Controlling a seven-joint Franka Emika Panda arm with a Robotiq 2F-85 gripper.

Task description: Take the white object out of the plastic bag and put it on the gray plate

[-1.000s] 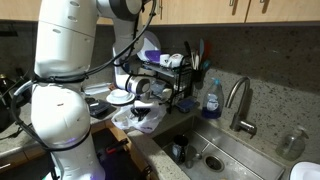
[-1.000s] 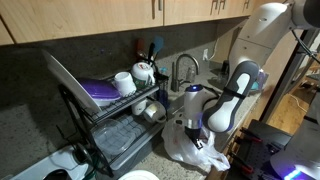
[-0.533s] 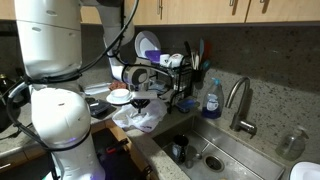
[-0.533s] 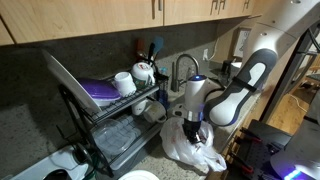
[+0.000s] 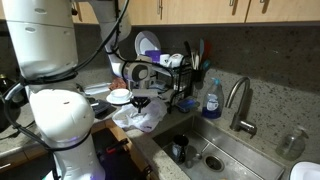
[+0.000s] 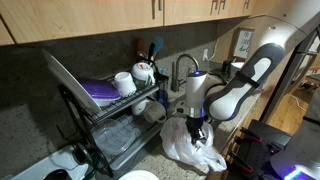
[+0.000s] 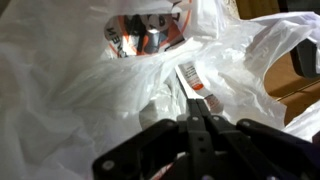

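Observation:
The plastic bag lies crumpled on the counter beside the sink, and it fills the wrist view. My gripper hangs just over it, jaws pressed together. A fold of film with a red-printed strip runs right into the fingertips. Through the bag's mouth something white with red and orange print shows; I cannot tell whether it is the white object. A flat light-gray plate lies beyond the bag, partly behind the arm, with a small white dish beside it.
A black dish rack stands close behind the bag, with a white plate upright in it. The sink, a faucet and a blue soap bottle are to one side.
The arm has straightened and the gripper has risen a little from inside the bag's folds to just above them. The jaws stayed shut throughout.

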